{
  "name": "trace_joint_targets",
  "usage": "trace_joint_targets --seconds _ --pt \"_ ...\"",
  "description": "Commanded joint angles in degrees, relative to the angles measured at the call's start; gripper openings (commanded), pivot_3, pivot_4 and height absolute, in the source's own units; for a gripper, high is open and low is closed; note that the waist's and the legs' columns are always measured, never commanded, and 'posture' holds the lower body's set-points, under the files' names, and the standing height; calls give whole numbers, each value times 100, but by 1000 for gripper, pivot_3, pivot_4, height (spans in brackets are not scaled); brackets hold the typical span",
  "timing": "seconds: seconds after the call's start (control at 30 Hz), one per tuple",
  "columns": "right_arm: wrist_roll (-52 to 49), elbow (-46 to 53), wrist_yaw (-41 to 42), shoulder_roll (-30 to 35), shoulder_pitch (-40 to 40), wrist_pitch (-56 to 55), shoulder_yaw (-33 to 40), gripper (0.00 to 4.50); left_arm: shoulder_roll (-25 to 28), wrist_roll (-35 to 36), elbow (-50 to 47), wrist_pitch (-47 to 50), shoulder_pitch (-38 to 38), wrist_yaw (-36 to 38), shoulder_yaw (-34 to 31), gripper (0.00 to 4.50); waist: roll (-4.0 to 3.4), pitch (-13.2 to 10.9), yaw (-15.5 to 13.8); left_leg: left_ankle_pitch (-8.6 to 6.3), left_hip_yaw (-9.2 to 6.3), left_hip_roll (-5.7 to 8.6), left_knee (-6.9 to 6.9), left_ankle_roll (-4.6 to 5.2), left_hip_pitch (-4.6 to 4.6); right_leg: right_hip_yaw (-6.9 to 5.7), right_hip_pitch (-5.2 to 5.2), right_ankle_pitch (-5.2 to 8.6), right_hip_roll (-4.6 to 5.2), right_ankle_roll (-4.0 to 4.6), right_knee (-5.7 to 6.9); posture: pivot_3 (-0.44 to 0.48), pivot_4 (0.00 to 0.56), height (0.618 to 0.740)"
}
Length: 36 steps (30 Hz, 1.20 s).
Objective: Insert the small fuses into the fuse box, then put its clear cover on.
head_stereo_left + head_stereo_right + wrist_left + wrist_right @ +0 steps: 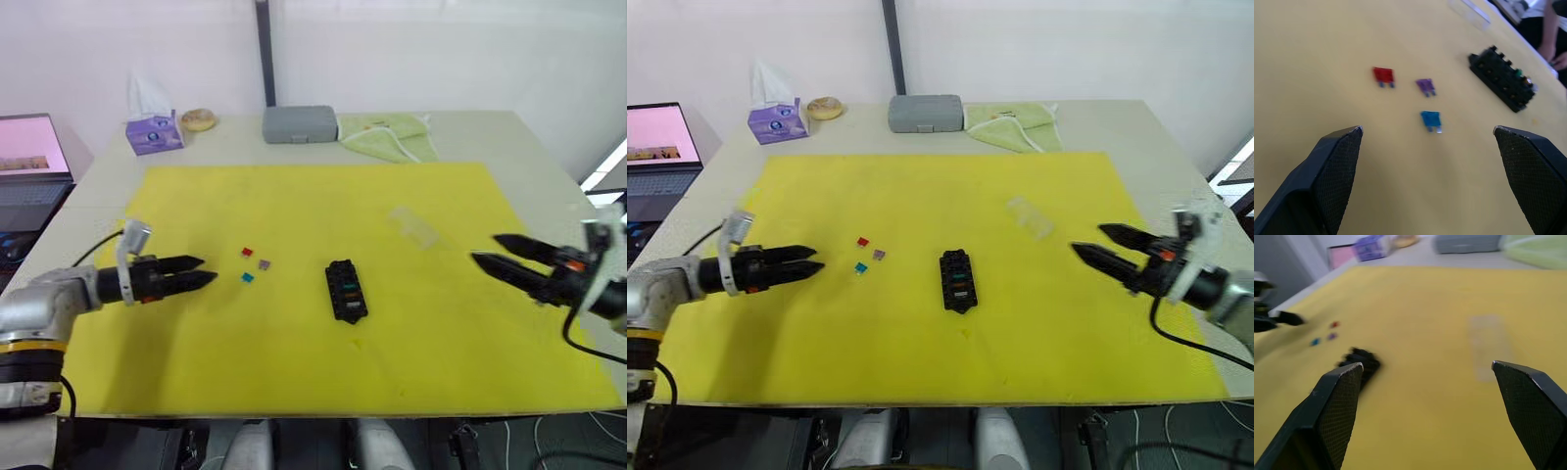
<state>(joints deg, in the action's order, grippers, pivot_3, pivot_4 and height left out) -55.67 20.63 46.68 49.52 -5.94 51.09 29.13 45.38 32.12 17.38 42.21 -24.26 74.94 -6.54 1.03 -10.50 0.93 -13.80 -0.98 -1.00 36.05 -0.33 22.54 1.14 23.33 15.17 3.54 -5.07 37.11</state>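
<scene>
**Left wrist view: three loose fuses ahead of spread fingers**

Left wrist view puts my left gripper (1427, 134) with its fingers spread wide and empty, aimed at three loose fuses on the yellow mat (294, 196). From the head camera I take the fuse box (346, 290) as my landmark: it sits mid-mat, with some slots seemingly already filled. The red fuse (247, 252), purple fuse (264, 264) and blue fuse (247, 277) lie in a small cluster to its left, apart from one another. The clear cover (415, 226) lies beyond the box and to its right. My right gripper (498, 253) hovers right of the box, fingers parted, holding nothing.

I judge the blue fuse the best pick: it is nearest my left fingertips. I would come in low, close across its flat body, and avoid nudging the purple one.

Beyond the box, at the table's far edge, sit a grey case (300, 124), a green cloth (387, 135) and a tissue box (154, 133); a laptop (29, 162) stands far left.
</scene>
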Motion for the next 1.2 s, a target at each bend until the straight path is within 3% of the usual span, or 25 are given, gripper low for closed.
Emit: trace_joint_targets --seconds 0.03,0.27,0.93,1.07,1.2 --pt "-665 883 -416 -227 -303 288 -481 4448 -141 -133 -51 -126 -82 136 320 4500 3 -1 -17 0 -4 1 0 0 3 -3 0 0 0 0 -1 0 150 740" --pt "-1220 1494 -1125 -517 -617 432 -1078 4448 -482 -335 158 -287 -196 266 743 4500 3 1 -66 0 -12 7 8 0 17 -11 1 1 13 0 -8 0 150 740" --pt "-1419 1828 -1533 -233 -548 543 -1566 4448 -1004 -557 399 133 -617 476 1228 4500 2 3 -163 -2 -18 11 13 3 25 -19 1 2 13 -2 -11 0 150 740" --pt "-1294 1833 -1507 -214 -426 477 -1556 4500 -1112 -559 697 170 -693 396 1095 2731 2 3 -155 -2 -18 11 14 4 25 -19 1 2 12 -3 -11 0 150 740" --pt "-1152 1823 -1440 -175 -316 411 -1570 4500 -1151 -546 889 205 -759 403 1030 551 2 3 -147 -3 -19 11 14 6 26 -19 1 2 10 -4 -11 0 150 740"
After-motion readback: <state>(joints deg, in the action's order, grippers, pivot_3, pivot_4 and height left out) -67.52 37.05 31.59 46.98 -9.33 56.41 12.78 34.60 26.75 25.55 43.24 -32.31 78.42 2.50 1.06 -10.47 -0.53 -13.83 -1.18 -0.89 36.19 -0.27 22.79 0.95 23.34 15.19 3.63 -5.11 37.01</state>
